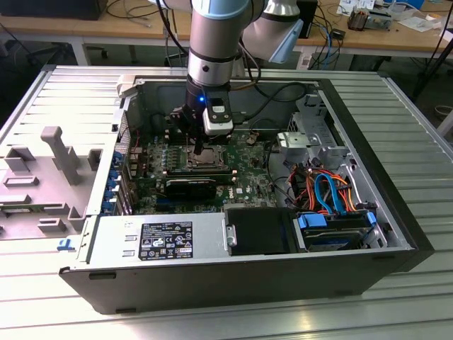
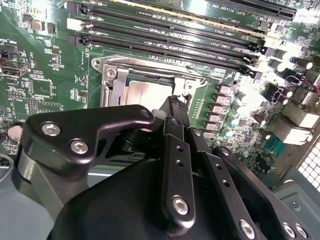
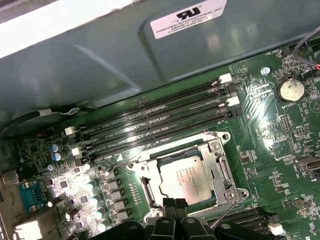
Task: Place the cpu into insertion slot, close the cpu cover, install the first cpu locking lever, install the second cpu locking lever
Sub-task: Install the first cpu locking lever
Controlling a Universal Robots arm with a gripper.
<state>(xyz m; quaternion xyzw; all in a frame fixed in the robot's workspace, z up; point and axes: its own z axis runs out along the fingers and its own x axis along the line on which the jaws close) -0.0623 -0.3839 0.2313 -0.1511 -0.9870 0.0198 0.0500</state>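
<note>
The cpu [image 3: 187, 179] is seen seated in the insertion slot [image 3: 220, 150] on the green circuit board [image 3: 280, 165], with the cpu cover [image 3: 227, 172] closed down around it so that the silver-grey top shows through its window. The gripper [image 3: 174, 204] is held directly over the socket's edge, its fingers [image 2: 172, 107] brought together with no gap visible and nothing clamped between them. In the exterior view, the gripper [image 1: 200, 145] is lowered inside the open computer case [image 1: 396, 212]. Long black memory slots [image 3: 155, 120] lie just beside the socket.
</note>
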